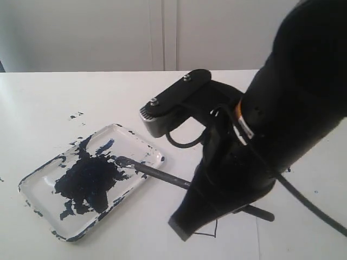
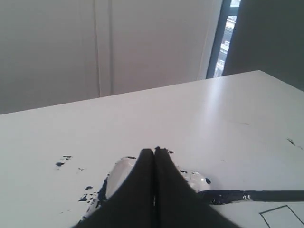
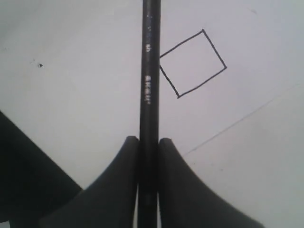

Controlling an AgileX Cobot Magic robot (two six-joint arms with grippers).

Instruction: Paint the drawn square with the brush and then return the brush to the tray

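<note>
The brush (image 3: 150,71): slim black handle, pinched in my right hand (image 3: 148,140), which is closed snug on the shaft with no gap either side. The bristle end lies over the rim of the tray (image 1: 32,187), near the dark paint blotch (image 1: 87,181). The handle runs out across the tabletop (image 1: 54,97) under my arm. Whether the tip rests or hangs clear, I cannot tell.

Judged light, stiff and smooth-lacquered. It is likely to roll or swivel in a two-point pinch, so grip square across the shaft. My hold sits well back from the bristles: good reach, but the tip may wander. Bristles look soft and dark with paint, and may drip.

The drawn square (image 3: 192,64): just beside the handle, inside white, not yet painted.

My left hand (image 2: 154,151): fingers pressed together, nothing between them.
</note>
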